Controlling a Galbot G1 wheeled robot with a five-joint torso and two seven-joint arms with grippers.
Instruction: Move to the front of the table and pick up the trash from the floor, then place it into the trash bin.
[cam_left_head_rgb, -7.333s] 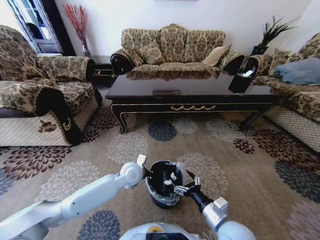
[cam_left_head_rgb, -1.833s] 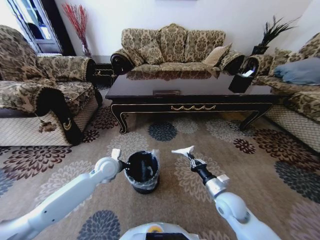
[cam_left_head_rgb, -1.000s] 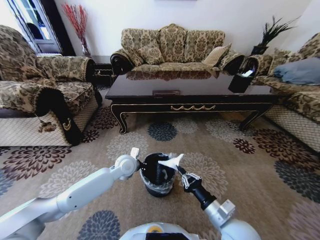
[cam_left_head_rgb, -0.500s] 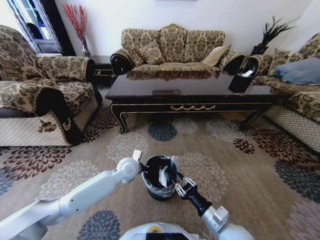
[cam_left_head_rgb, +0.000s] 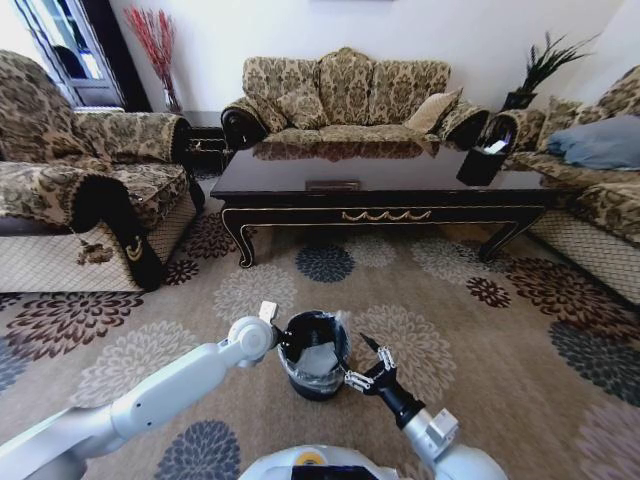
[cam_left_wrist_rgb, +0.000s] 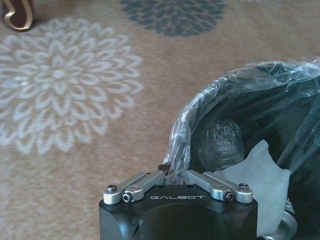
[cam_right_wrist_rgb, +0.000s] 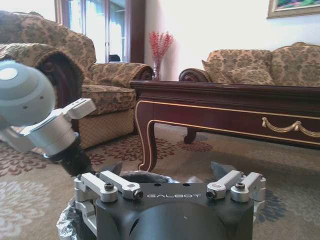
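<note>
The trash bin, a small black bucket with a clear liner, stands on the carpet close in front of me. My left gripper is shut on its near-left rim; in the left wrist view the left gripper pinches the liner edge of the bin. A white paper piece lies inside the bin, and it shows as the white paper beside a dark crumpled item. My right gripper hangs open and empty just right of the bin. The table stands beyond.
Sofas ring the table: one behind it, an armchair to the left and a couch to the right. A black box-shaped holder sits on the table's right end. Patterned carpet lies open around the bin.
The right gripper held the white paper above the bin, lowered it in and let go. The paper now lies inside and the gripper has drawn back to the right, open.
</note>
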